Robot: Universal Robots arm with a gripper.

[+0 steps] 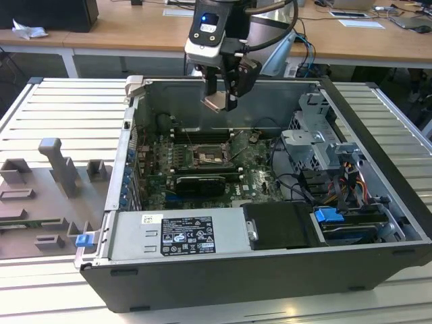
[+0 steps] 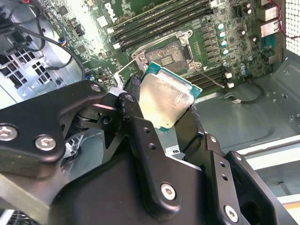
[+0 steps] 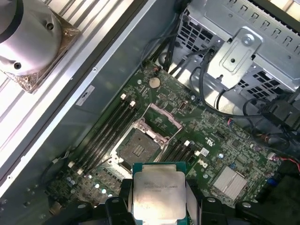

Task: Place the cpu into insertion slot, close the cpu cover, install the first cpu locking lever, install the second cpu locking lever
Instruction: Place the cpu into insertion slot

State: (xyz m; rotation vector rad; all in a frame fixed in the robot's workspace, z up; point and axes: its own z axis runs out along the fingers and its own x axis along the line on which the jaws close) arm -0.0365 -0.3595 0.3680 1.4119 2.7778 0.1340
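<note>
My gripper (image 1: 223,98) hangs over the open computer case, shut on the cpu (image 1: 217,102) by its edges. In both wrist views the cpu (image 2: 164,98) (image 3: 158,192) shows its pale metal face on a green base, clamped between the black fingers (image 2: 133,93). The insertion slot (image 1: 206,157) (image 2: 166,54) (image 3: 138,147) lies below on the green motherboard (image 1: 260,179), uncovered, its dark centre bare. The cpu cover (image 3: 173,123) stands flipped open beside the slot. A thin locking lever (image 2: 209,78) sticks out from the socket's side. The cpu is well above the slot, not touching it.
Long black memory slots (image 3: 110,129) flank the socket and a black card (image 1: 200,182) lies just in front of it. A metal drive cage (image 1: 317,138) with cables (image 1: 297,185) fills the exterior view's right. The case walls (image 1: 135,135) ring the board. Grey fixtures (image 1: 61,165) stand at the exterior view's left.
</note>
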